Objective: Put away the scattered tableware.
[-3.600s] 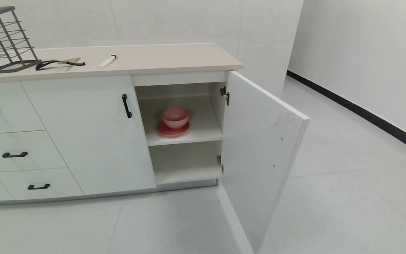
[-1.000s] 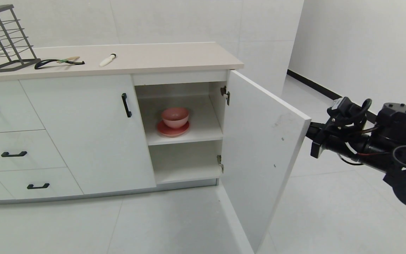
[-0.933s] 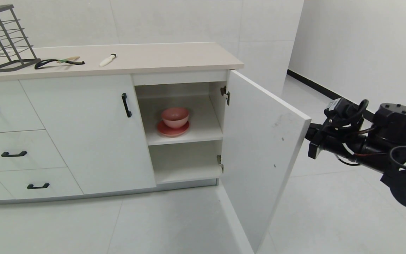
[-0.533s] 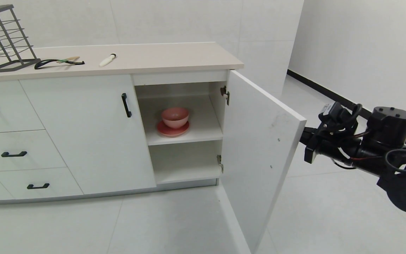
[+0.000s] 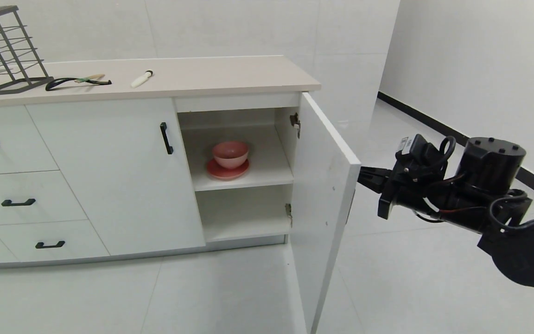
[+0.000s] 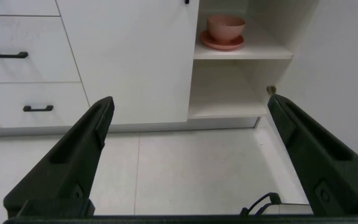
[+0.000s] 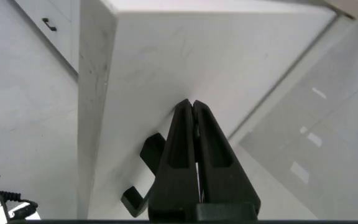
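Note:
A pink bowl (image 5: 230, 154) sits on a pink plate (image 5: 228, 170) on the upper shelf of the white cabinet; the bowl (image 6: 226, 28) and plate (image 6: 222, 42) also appear in the left wrist view. The cabinet door (image 5: 320, 185) stands partly open. My right gripper (image 5: 363, 175) is shut, its tips (image 7: 192, 104) pressed against the door's outer face (image 7: 229, 56) just above the black handle (image 7: 138, 180). My left gripper (image 6: 190, 102) is open and holds nothing, low over the floor and facing the cabinet.
On the countertop (image 5: 230, 74) lie a white-handled utensil (image 5: 142, 79) and a black looped tool (image 5: 77, 82), beside a dark wire rack (image 5: 5, 51). Drawers (image 5: 16, 202) and a closed door (image 5: 118, 176) are to the left. Open tiled floor lies to the right.
My right arm came in from the right and pressed against the door's outer face. The door has swung partway toward the cabinet. Bowl and plate have not moved.

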